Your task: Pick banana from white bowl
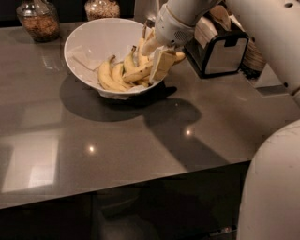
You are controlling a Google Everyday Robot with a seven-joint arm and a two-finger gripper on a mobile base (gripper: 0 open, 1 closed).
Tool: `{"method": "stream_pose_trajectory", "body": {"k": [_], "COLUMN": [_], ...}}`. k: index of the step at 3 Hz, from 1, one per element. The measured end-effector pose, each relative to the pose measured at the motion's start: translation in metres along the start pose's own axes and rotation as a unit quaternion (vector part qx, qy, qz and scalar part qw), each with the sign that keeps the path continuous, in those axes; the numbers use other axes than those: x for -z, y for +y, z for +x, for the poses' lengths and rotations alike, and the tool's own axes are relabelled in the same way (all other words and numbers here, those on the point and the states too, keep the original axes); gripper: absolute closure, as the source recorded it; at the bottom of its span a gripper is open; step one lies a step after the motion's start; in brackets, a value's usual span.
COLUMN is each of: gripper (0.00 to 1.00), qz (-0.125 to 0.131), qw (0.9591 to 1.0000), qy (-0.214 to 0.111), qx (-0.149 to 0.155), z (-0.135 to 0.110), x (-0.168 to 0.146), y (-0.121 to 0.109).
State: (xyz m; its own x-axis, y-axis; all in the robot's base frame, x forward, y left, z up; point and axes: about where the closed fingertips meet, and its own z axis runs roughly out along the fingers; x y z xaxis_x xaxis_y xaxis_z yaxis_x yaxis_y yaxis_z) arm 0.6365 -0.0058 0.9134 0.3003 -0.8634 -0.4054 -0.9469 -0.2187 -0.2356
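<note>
The white bowl stands at the back of the grey table and holds several yellow bananas. The longest banana lies slanted at the bowl's right side, and its right end sticks out over the rim. My gripper reaches down from the upper right to the bowl's right rim. One finger is above this banana and one finger is below it, closing around it. Shorter curved bananas lie to its left in the bowl.
Two glass jars stand behind the bowl. A black-and-silver napkin holder stands right of the bowl, close to my arm. My white body fills the lower right. The table's front edge runs along the bottom.
</note>
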Motion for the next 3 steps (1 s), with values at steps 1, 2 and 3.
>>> {"method": "stream_pose_trajectory", "body": {"k": [1, 2, 3], "gripper": [0.61, 0.84, 1.00], "qz": [-0.002, -0.003, -0.003], "qw": [1.0000, 1.0000, 1.0000], "qy": [0.003, 0.006, 0.007], "qx": [0.000, -0.001, 0.000], "z": [0.0007, 0.0012, 0.0012], "x": [-0.0009, -0.0013, -0.0009], "y": [0.0005, 0.0012, 0.0023]}}
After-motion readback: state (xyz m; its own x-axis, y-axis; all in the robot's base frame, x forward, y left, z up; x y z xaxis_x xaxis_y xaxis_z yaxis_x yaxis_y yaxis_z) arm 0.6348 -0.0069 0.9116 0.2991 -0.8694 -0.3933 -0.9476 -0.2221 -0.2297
